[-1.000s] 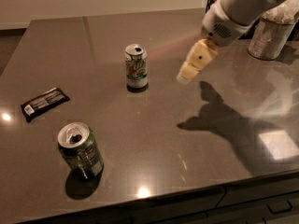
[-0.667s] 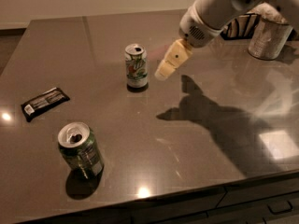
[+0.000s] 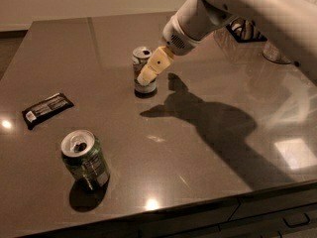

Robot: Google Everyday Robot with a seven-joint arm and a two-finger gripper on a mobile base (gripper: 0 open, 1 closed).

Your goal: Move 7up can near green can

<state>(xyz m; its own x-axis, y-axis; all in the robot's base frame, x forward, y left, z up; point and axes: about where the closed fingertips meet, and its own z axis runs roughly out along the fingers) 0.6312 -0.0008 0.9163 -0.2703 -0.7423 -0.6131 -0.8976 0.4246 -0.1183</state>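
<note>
Claw point(image 3: 148, 75) sits in the upper middle of the frame, angled down-left from the white arm point(image 3: 237, 9), its tip in front of the 7up can point(image 3: 141, 53). Contact not confirmed; the claw is released.

7up can: upright on the surface point(image 3: 163, 182), upper centre. Green can point(image 3: 85, 158): upright at lower left, well apart from it. Black packet point(image 3: 47, 108) lies flat at left, between the two cans but off to the side.

Judgement: the slanted approach from the right looks meant to bring the claw in at the can's body for a side grasp. The grasp looks not yet made.

Change vs. earlier frames: the claw was right of the 7up can with a clear gap, and now overlaps it. Both cans and the packet are unmoved. The arm's shadow has slid leftward.
</note>
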